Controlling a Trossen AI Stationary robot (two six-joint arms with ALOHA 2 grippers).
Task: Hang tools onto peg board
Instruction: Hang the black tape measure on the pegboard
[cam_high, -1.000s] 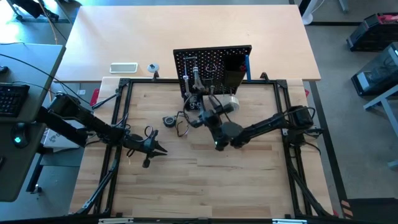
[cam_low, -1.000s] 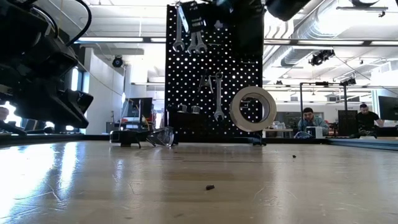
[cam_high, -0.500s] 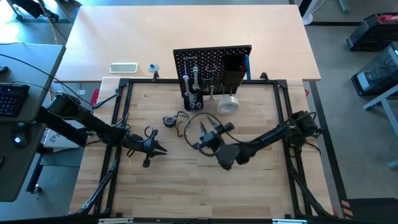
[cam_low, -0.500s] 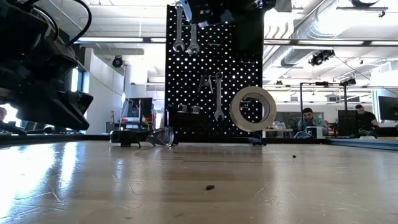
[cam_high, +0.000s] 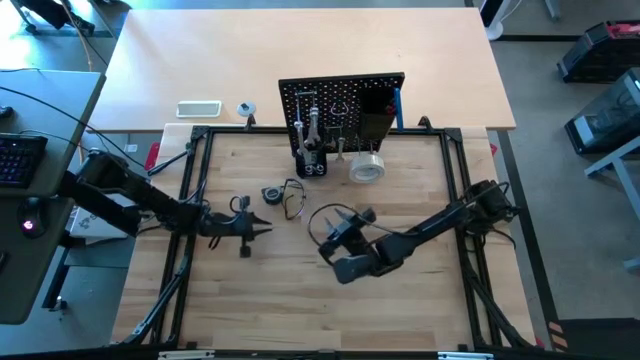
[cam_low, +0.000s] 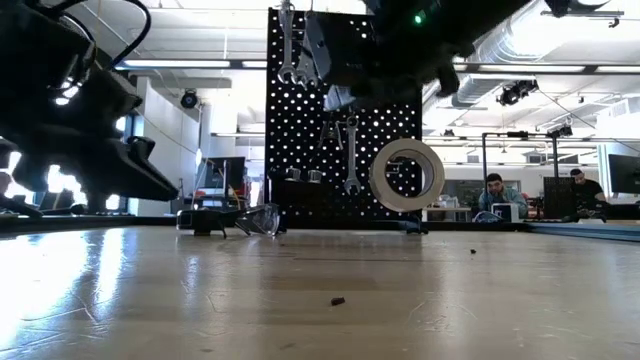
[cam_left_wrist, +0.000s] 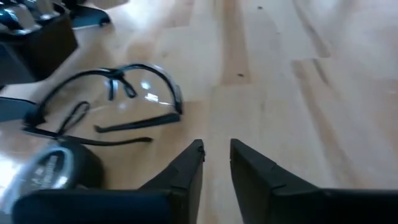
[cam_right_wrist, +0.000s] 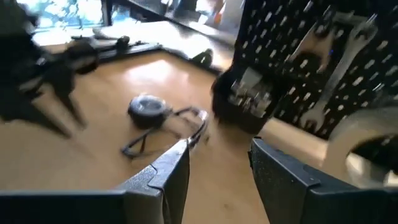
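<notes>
A workshop with ceiling lights and seated people (cam_low: 497, 192) lies beyond the pale wooden table (cam_high: 400, 300). At the middle of the table's far edge stands the peg board (cam_high: 340, 100), upright, with silver wrenches (cam_low: 350, 152) hanging on its hooks, a pale tape roll (cam_low: 407, 175) low at its front and a black bin (cam_high: 377, 124) fixed to it. In front of the board, toward the table's left side, a tape measure (cam_high: 271, 193) lies just beside a pair of safety glasses (cam_left_wrist: 112, 102).

The left gripper (cam_high: 258, 230) is low over the table near the left edge, pointing toward the glasses; its jaws stand a narrow gap apart with nothing between them. The right gripper (cam_high: 328, 226) hangs over the middle of the table, facing the board, its jaws part open, holding nothing.
</notes>
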